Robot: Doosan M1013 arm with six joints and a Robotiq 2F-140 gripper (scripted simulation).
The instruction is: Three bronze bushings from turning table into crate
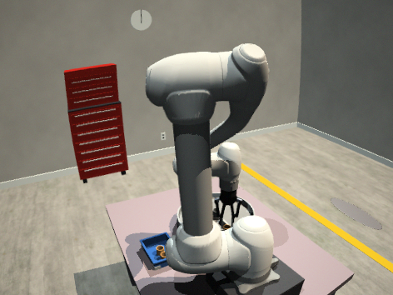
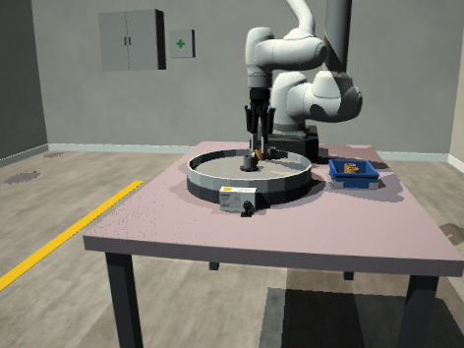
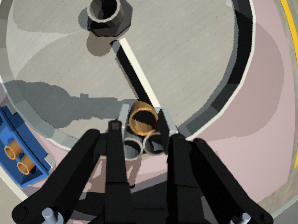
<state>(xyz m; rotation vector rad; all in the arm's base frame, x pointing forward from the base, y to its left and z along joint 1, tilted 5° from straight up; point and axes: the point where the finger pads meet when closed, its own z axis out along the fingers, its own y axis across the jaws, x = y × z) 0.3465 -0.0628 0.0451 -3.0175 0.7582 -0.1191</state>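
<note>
Bronze bushing [image 3: 141, 117]: a short metal sleeve, so likely rigid, dense for its size and slick-walled. Best pinched across the outer wall, square on.

It stands on the turning table [image 2: 275, 184], on the side toward the bench [image 2: 295, 231] edge that carries the arm's base. A grey bushing [image 3: 135, 145] sits just beside it.

End effector [image 3: 143, 128]: fingers part open, straddling the bronze bushing, apparently gripping it.

Crate [image 2: 354, 178], near the same edge, holds two bronze ones.

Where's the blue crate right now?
In the exterior view, the blue crate sits on the pink table, right of the turning table, with bronze bushings inside.
</note>
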